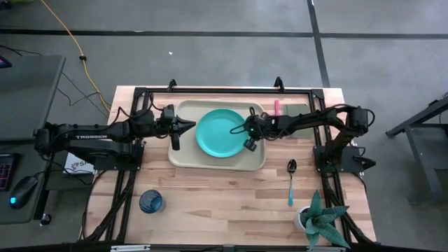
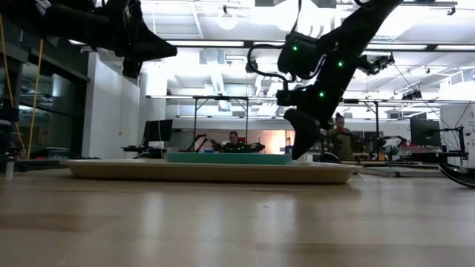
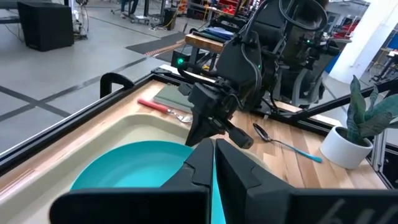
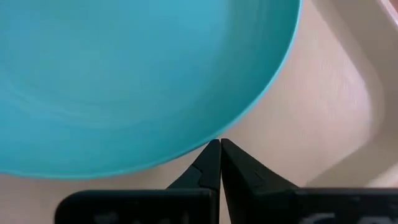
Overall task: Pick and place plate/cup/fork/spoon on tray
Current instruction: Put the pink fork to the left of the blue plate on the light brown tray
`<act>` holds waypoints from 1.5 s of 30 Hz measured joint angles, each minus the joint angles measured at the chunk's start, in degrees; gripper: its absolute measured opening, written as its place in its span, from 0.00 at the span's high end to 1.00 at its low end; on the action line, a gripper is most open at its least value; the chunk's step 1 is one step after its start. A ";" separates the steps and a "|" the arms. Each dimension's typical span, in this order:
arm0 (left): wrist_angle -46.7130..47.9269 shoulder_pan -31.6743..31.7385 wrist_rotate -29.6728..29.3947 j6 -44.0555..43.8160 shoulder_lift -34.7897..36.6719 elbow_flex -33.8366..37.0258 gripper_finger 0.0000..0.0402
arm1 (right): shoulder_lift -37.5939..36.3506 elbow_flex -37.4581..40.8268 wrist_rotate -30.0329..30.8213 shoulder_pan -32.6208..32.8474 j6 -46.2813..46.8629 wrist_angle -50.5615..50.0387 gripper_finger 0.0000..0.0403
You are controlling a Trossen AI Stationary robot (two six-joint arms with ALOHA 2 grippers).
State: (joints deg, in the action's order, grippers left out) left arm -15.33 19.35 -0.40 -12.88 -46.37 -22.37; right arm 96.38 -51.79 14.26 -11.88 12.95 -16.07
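Note:
The turquoise plate (image 1: 218,133) lies flat in the beige tray (image 1: 183,157). My right gripper (image 1: 247,138) is shut and points down at the plate's right rim (image 4: 249,115). My left gripper (image 1: 189,126) is shut and empty, held high over the tray's left part (image 2: 159,50). The red-handled fork (image 1: 276,107) lies at the edge of a grey-green pad (image 1: 295,110) to the right of the tray. The blue-handled spoon (image 1: 291,182) lies on the table to the tray's right. The dark-blue cup (image 1: 151,201) stands near the table's front left. My right gripper's shut fingertips (image 4: 211,155) stand right at the plate's rim (image 4: 214,138), coming from above over the tray's floor. I cannot tell whether they touch the rim or the tray. The plate lies flat in the tray.
A potted plant (image 1: 318,220) stands at the table's front right corner. A black metal frame (image 1: 210,89) runs around the table's far edge and sides. Bare wood lies between the tray and the near edge. People show in the room behind (image 2: 341,137).

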 joint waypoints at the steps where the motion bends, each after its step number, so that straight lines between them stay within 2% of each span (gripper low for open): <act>1: 0.00 0.00 0.00 0.00 0.00 0.00 1.00 | 0.00 0.00 -0.29 0.00 0.00 0.46 1.00; 4: 0.02 0.00 0.00 0.00 0.00 0.00 1.00 | -0.05 0.00 -0.68 0.00 -0.04 1.62 1.00; 7: 0.03 0.00 0.00 -0.01 0.00 0.00 1.00 | -1.60 0.00 0.15 0.01 -0.96 -1.68 1.00; 13: 0.09 0.00 0.00 0.00 0.00 0.00 1.00 | -10.74 0.00 11.60 0.02 5.16 -15.00 1.00; 18: 0.42 0.00 0.00 -0.40 0.00 0.00 1.00 | -16.51 0.11 17.25 -0.34 15.48 -23.63 1.00; 22: 0.47 0.00 0.00 -0.48 0.00 0.00 1.00 | -17.18 0.11 19.78 -1.80 19.67 -24.17 0.98; 25: 0.50 0.00 0.31 -0.49 0.00 0.00 1.00 | -16.58 0.11 20.01 -3.63 20.97 -23.38 0.90; 28: 0.84 0.00 1.44 -0.64 0.00 0.01 1.00 | -15.18 0.52 20.87 -5.43 23.08 -22.96 0.76; 33: 1.50 0.00 1.70 -0.62 0.00 0.02 1.00 | -14.20 7.54 23.50 -7.81 27.18 -16.20 0.51; 36: 1.49 0.00 1.70 -0.62 0.00 0.02 1.00 | -14.23 12.87 22.68 -9.61 31.34 -9.05 0.40; 40: 1.27 0.00 1.70 -0.63 0.00 0.02 1.00 | -13.40 17.91 20.58 -12.23 33.99 -1.09 0.36; 45: 0.23 0.00 1.70 -0.62 0.00 0.02 1.00 | -10.63 19.72 19.66 -13.94 35.00 6.52 0.37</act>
State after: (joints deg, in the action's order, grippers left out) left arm -15.11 19.35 1.29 -13.51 -46.37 -22.35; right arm 85.75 -32.07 33.93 -25.82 47.95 -9.55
